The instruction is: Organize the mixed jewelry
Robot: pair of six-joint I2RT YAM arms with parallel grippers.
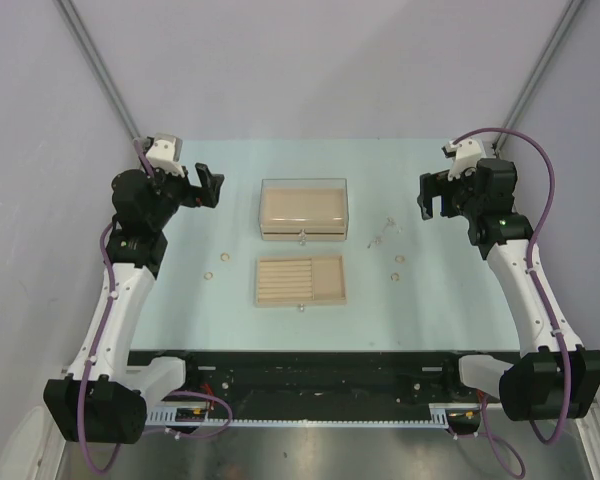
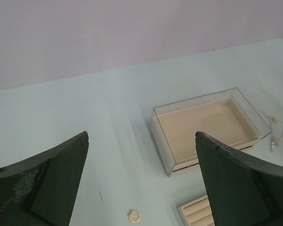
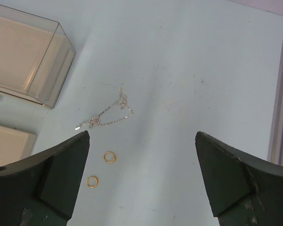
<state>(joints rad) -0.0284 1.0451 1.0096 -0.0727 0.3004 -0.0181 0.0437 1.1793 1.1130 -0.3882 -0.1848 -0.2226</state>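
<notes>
Pale table (image 1: 180, 300): clear box (image 1: 304, 208) at centre, gold rings (image 3: 109, 157) and chain (image 3: 108, 115) to its right; left gripper (image 2: 141, 136) and right gripper (image 3: 142, 134) stand open.

A clear-lidded beige box (image 1: 304, 208) sits on a pale blue table (image 1: 230, 310), midway between the left and right jaws. Just nearer than the box, also between the jaws, a beige slotted tray (image 1: 300, 279) lies flat, apart from it.

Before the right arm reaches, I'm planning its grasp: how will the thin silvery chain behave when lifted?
The chain lies in a loose tangle, so it is probably floppy and would dangle. It looks very fine and flat on the table, so likely light and hard to pinch.
</notes>
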